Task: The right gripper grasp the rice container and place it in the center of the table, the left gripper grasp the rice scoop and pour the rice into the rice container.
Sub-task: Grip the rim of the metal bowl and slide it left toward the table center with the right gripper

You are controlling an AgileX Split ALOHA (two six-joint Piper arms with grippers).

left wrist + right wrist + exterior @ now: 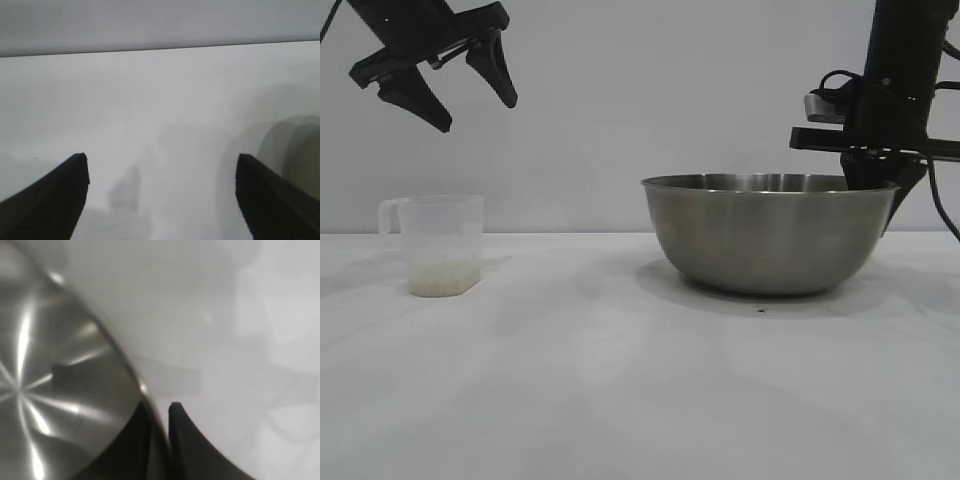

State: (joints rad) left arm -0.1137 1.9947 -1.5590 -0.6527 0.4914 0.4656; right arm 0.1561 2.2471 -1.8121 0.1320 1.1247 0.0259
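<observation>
Two black fingers of the right gripper pinch the round steel bowl's three-o'clock rim; next, carry it to desk centre; the left gripper hangs open.

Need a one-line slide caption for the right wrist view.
Right gripper shut on the rice container rim, one finger inside the bowl, one outside, above the white table.
</observation>
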